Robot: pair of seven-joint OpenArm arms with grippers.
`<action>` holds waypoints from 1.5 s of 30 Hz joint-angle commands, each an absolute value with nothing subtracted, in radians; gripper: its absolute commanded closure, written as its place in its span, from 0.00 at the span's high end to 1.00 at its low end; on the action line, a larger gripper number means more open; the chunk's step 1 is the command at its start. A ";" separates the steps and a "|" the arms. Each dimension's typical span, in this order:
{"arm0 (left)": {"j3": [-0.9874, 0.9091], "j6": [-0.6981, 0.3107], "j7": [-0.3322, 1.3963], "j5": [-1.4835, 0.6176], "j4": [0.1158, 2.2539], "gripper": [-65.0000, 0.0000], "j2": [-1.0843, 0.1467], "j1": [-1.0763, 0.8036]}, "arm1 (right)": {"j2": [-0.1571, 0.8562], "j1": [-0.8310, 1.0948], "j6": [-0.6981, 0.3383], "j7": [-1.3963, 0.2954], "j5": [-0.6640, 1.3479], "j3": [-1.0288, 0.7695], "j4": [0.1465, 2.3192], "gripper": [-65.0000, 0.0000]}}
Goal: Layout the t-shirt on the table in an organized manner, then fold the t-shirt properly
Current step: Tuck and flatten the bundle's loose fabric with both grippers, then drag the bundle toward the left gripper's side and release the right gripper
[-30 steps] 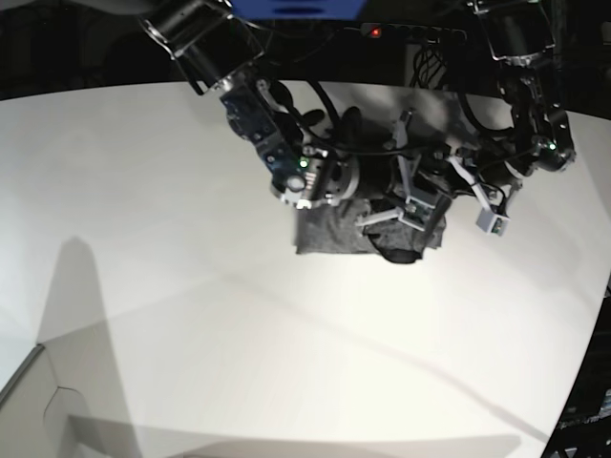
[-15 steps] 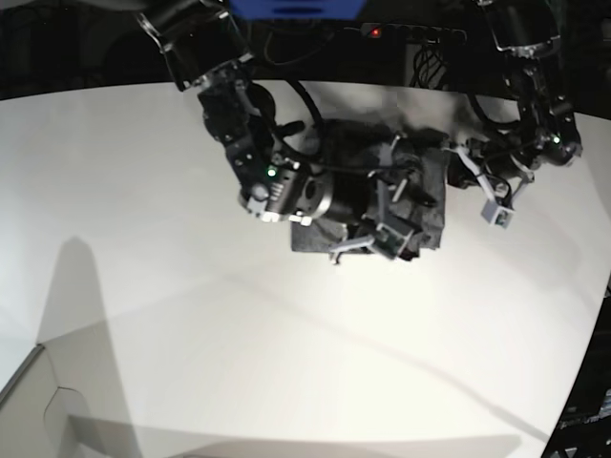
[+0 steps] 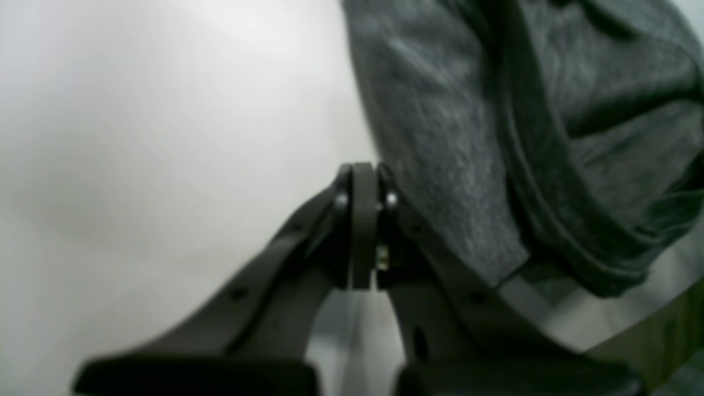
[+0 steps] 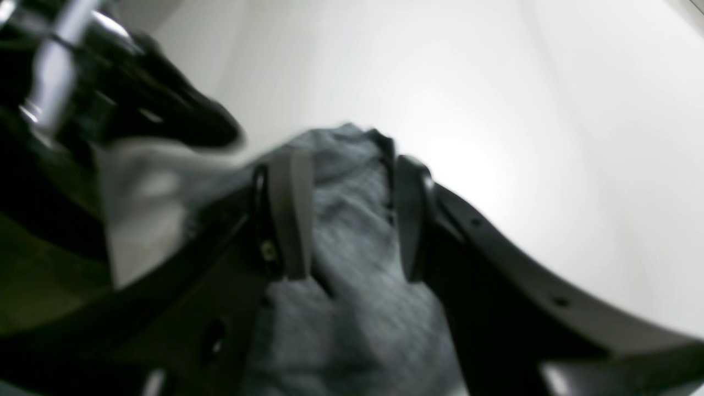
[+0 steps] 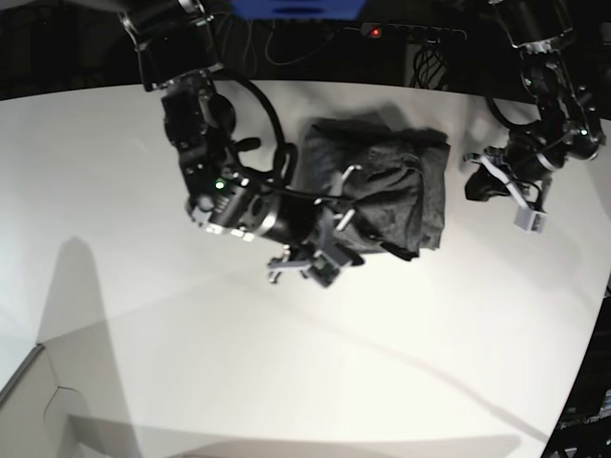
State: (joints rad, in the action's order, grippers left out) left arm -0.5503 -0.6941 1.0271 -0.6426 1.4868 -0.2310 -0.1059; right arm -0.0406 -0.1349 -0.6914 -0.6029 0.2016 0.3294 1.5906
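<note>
The t-shirt (image 5: 387, 181) lies as a compact, roughly rectangular bundle on the far middle of the white desk (image 5: 143, 315), layers stacked with a thick rolled edge along its near right side. It looks soft, light and limp — jersey that will sag, drag and unfold if lifted by one layer only. A sound hold would likely pinch all layers at a corner or along the folded edge, both sides together. The right gripper (image 4: 344, 220) has its fingers (image 4: 289, 214) spread apart, straddling the cloth without visibly pinching it. The left gripper (image 3: 363, 225) sits just beside the shirt's edge — fingers pressed together, empty.
</note>
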 commanded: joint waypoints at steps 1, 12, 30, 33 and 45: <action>-0.553 -0.698 1.040 -0.693 1.504 0.02 -0.243 -0.091 | -0.048 -0.145 -0.698 -0.576 0.220 0.315 1.610 0.39; -0.544 -0.698 1.082 -0.803 1.670 0.68 -0.156 -0.085 | -0.015 -0.114 -0.698 -0.576 0.219 0.219 1.610 0.39; -0.521 -0.698 1.084 -0.699 1.620 0.67 -0.018 -0.076 | -0.008 -0.074 -0.698 -0.576 0.214 0.219 1.626 0.39; -0.521 -0.698 1.084 -0.700 1.589 0.65 -0.018 -0.074 | -0.008 -0.073 -0.698 -0.576 0.214 0.219 1.627 0.39; -0.522 -0.698 1.087 -0.711 1.578 0.01 -0.018 -0.073 | 0.013 -0.071 -0.698 -0.576 0.214 0.219 1.629 0.39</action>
State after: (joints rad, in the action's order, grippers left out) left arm -0.5217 -0.6922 1.1015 -0.6838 1.5562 -0.0128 -0.0856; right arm 0.0166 -0.0551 -0.6914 -0.6018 0.1955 0.2180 1.6066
